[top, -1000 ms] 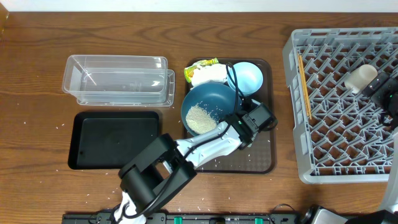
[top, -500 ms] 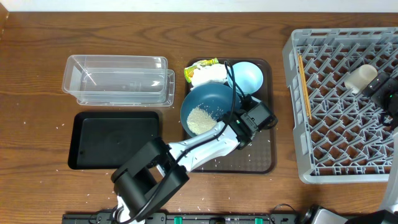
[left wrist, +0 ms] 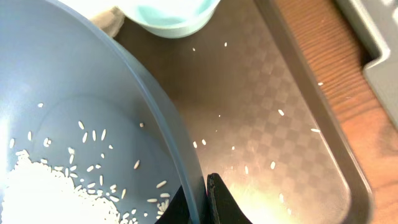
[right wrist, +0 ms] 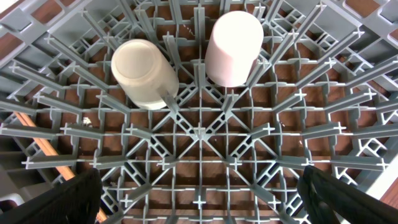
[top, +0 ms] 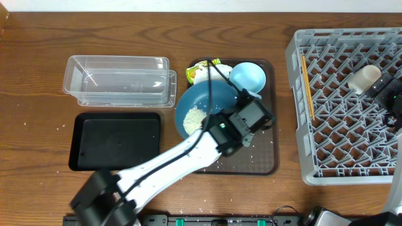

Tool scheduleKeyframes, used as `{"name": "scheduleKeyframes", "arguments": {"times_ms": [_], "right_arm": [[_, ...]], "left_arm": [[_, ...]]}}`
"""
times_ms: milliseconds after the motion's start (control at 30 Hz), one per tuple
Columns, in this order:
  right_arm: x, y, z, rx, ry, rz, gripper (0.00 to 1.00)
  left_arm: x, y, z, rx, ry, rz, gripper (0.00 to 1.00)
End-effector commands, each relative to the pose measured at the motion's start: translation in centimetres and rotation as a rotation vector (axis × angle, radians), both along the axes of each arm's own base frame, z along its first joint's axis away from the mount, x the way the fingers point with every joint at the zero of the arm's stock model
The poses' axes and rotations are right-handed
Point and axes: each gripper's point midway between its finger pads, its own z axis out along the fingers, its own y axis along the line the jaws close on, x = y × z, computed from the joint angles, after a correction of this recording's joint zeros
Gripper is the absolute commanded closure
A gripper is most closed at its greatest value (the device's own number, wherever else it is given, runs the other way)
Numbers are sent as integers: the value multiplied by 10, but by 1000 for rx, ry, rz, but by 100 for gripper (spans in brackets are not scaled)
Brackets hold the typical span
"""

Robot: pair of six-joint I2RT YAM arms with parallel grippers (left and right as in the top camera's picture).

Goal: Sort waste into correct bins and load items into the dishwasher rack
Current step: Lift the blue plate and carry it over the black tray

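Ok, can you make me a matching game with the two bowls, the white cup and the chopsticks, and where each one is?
Things:
1 dark-blue bowl
2 light-blue bowl
3 white cup
4 chopsticks

Places:
A along the left side of the rack
B rim pinched by the left gripper, rice inside
C lying in the rack beside the pink cup
D on the brown tray, nothing holding it

Pairs: 1-B, 2-D, 3-C, 4-A

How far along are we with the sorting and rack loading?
Done: white cup, pink cup and chopsticks are in the rack. In hand: left gripper clamps the dark-blue bowl by its rim, rice inside. Left: rice, tissue and light-blue bowl; clear container and black tray hold nothing.
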Motion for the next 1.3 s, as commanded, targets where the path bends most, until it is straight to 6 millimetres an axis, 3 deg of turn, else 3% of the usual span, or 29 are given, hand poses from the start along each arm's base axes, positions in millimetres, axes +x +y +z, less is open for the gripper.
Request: {"name": "scheduleKeyframes", "arguments": {"times_ms": [0,167,467,667,767,1100,1267], "right_arm": [[-2,-3,1,-13,5,-1,1],[-1,-3,1,-13,5,0,1],[-1,-3,1,-13,6,0,1],[-1,-3,1,-13,5,-1,1],[-1,-3,1,-13,6,0,1],[-1,-3,1,-13,5,-1,1],[-1,-3,1,-13,5,0,1]], "left_arm": [[5,18,21,-27,-21,69,94],[14,56,32,-60,23,219,94],[29,97,65,-291,131,304,94],[39,140,83,-359,124,387,94],[40,160,84,-381,134,438,94],[37,185,68,-530,224,490,94],[39,197,73,-616,223,507,94]]}}
